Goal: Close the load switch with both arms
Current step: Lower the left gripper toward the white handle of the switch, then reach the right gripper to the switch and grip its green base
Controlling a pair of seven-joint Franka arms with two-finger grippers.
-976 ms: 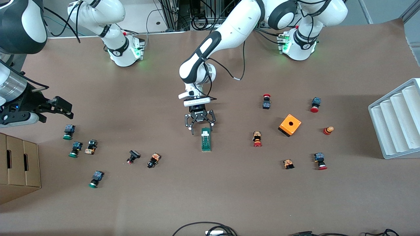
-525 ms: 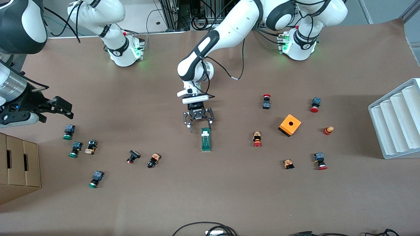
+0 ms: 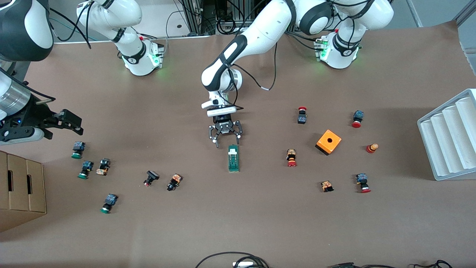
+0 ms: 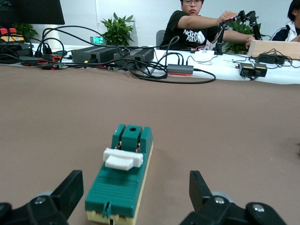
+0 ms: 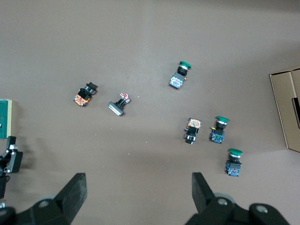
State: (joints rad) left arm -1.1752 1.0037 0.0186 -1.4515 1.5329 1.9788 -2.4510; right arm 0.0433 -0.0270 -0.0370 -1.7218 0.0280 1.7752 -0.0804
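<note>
The load switch (image 3: 233, 158) is a narrow dark-green block with a white tab (image 3: 232, 150), lying flat mid-table. In the left wrist view the load switch (image 4: 123, 183) points away from the camera, its white tab (image 4: 123, 158) on top. My left gripper (image 3: 226, 143) is low at the switch's tab end, open, and its fingers touch nothing. That gripper (image 4: 136, 187) has its fingertips wide on either side of the block's end. My right gripper (image 3: 73, 124) waits open over the right arm's end of the table, and nothing is between its fingers (image 5: 77, 187).
Green-capped push buttons (image 3: 86, 168) lie below the right gripper, with a cardboard box (image 3: 20, 190) beside them. An orange box (image 3: 328, 141) and red-capped buttons (image 3: 291, 158) lie toward the left arm's end. A white ridged tray (image 3: 450, 134) stands at that table edge.
My left gripper has drawn slightly back from the switch toward the robots' bases, still open. The right arm and the switch have not moved.
</note>
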